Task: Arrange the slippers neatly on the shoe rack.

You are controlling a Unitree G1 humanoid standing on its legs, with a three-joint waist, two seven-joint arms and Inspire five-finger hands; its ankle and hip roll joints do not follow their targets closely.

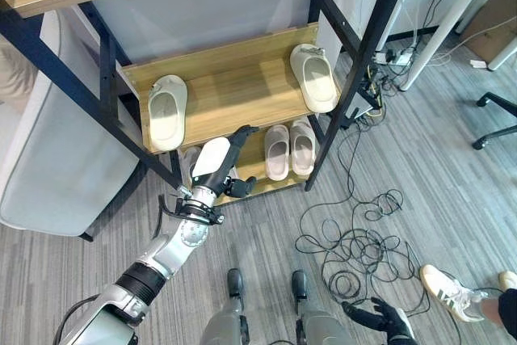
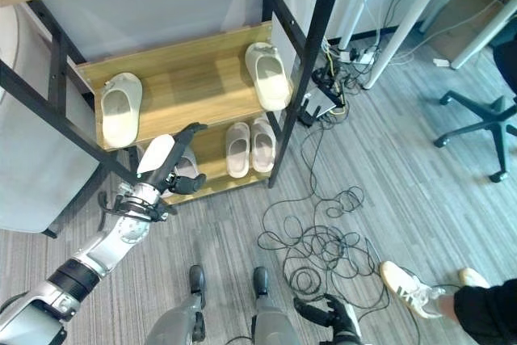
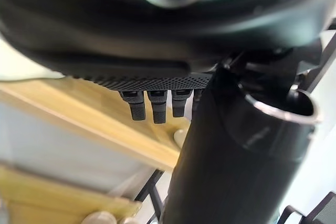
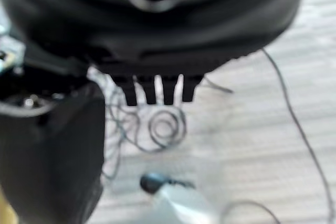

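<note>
I see a tangle of black cables (image 1: 355,244) lying on the grey plank floor (image 1: 452,199), right of the rack; a power strip (image 1: 396,58) sits near a white table leg (image 1: 440,22) behind it; an office chair base (image 1: 494,123) stands at far right; a person's white sneaker (image 1: 448,290) rests on the floor beside the cables; a grey cushioned seat (image 1: 48,135) stands at left.

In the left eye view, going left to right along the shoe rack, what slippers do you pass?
Cream slipper at the middle wooden shelf's left end → pair of pale pink slippers on the lower shelf → cream slipper at the middle shelf's right end.
</note>
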